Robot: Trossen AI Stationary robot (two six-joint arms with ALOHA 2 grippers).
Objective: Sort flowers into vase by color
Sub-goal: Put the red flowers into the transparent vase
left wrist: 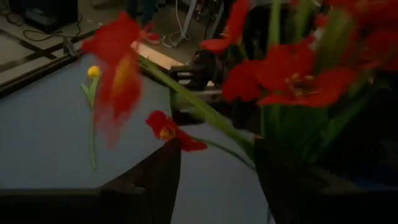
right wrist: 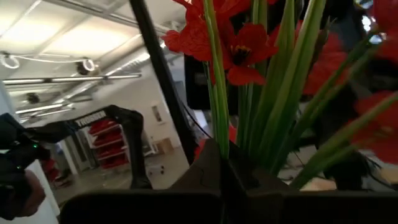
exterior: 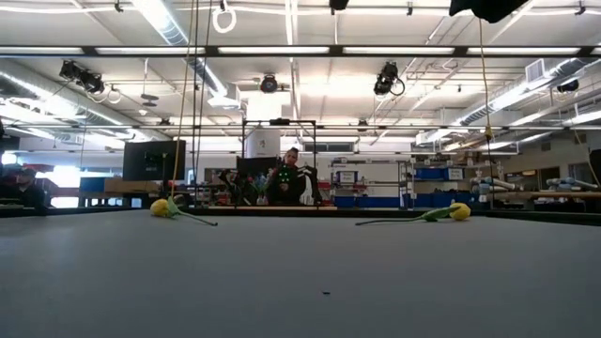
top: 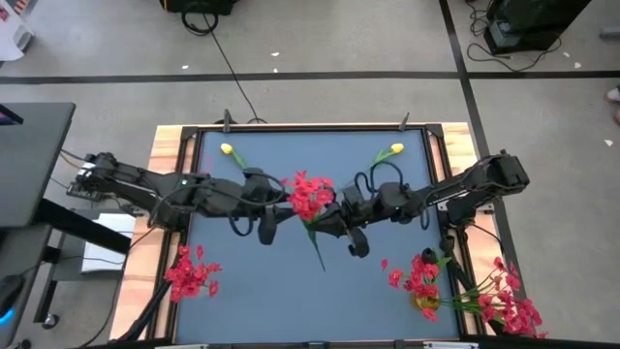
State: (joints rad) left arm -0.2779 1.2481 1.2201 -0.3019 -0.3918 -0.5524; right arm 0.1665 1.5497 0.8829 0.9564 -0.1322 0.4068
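Observation:
A bunch of red blossoms on green stalks is held above the table's middle, between my two grippers. My right gripper is shut on its stalks. My left gripper is open right beside the blossoms; the stalks run past one finger, and I cannot tell whether they touch. Two yellow tulips lie flat on the table near its far edge. They also show in the low view. Neither gripper shows in the low view. My right gripper pinches several green stalks of the red bunch between its two fingers, below the blossoms. It comes from the table's right. The bunch is lifted clear of the table, its blossoms beyond the fingers and one stalk end trailing toward the near edge.
More red bunches lie at the near left corner and the near right corner. The table has a raised dark frame. A person stands in the room beyond the far edge.

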